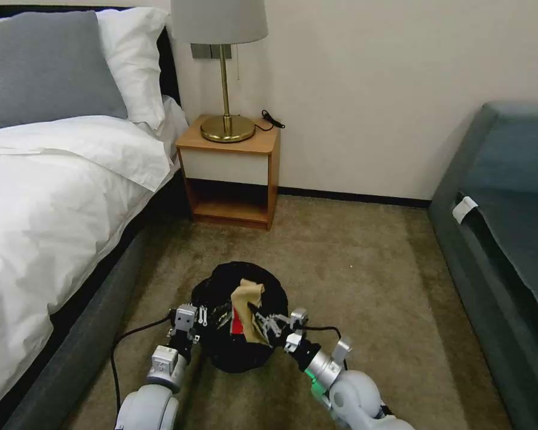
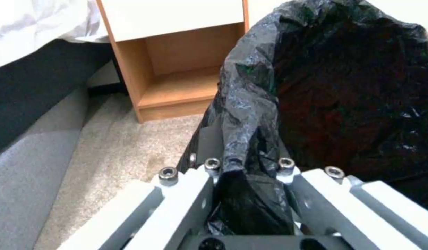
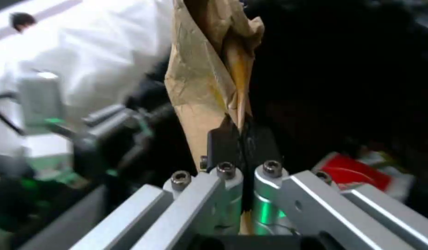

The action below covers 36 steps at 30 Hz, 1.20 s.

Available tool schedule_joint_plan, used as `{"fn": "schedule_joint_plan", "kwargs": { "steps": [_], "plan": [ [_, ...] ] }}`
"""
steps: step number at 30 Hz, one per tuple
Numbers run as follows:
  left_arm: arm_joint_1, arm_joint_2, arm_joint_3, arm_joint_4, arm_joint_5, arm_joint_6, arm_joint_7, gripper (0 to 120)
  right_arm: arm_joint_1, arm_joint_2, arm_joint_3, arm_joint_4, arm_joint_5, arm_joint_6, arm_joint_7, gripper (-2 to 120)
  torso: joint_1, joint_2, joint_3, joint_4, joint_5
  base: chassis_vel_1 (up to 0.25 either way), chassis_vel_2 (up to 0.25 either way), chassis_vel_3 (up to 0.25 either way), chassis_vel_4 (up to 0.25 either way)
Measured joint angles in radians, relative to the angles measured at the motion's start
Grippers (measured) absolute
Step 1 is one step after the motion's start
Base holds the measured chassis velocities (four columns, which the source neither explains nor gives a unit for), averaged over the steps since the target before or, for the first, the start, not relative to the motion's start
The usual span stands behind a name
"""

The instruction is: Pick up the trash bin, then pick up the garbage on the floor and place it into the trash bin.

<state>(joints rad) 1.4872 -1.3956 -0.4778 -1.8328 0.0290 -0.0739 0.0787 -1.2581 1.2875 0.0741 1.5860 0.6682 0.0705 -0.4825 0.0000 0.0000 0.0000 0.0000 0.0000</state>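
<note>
Head view: your two arms reach forward low over the carpet.
Left claw: you have it clamped on the black bag at the rim of the trash bin; the left wrist view shows the bag pinched between the fingers.
Right claw: you have it closed on the tan paper, held over the bin's mouth.
Inside the bin: a red-white packet lies below the paper.
Trash bin: between your claws, in front of the nightstand.
Farther off: bed on your left, sofa on your right.
</note>
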Motion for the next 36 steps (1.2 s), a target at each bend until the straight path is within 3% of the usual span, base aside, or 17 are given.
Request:
{"fn": "schedule_joint_plan", "kwargs": {
  "steps": [12,24,32,36],
  "plan": [
    [0.013,-0.020,0.008,-0.003,0.017,-0.004,0.007,4,-0.008,0.018,0.015,-0.042,-0.075,0.054,0.063,2,0.000,0.000,0.000,0.0000,0.0000,0.000,0.000,0.000,0.000],
    [0.037,-0.012,0.005,-0.031,0.020,-0.014,0.010,4,-0.042,0.021,0.030,-0.021,-0.092,0.064,0.070,42,0.000,0.000,0.000,0.0000,0.0000,0.000,0.000,0.000,0.000],
    [0.063,-0.002,-0.002,-0.054,0.019,-0.026,0.014,4,-0.077,0.027,0.049,0.028,-0.099,0.071,0.075,76,0.000,0.000,0.000,0.0000,0.0001,0.000,0.000,0.000,0.000],
    [0.070,-0.002,-0.002,-0.060,0.022,-0.032,0.014,4,-0.089,0.027,0.063,0.053,-0.092,0.075,0.077,86,0.000,0.000,0.000,0.0000,0.0001,0.000,0.000,0.000,0.000]
  ]
}}
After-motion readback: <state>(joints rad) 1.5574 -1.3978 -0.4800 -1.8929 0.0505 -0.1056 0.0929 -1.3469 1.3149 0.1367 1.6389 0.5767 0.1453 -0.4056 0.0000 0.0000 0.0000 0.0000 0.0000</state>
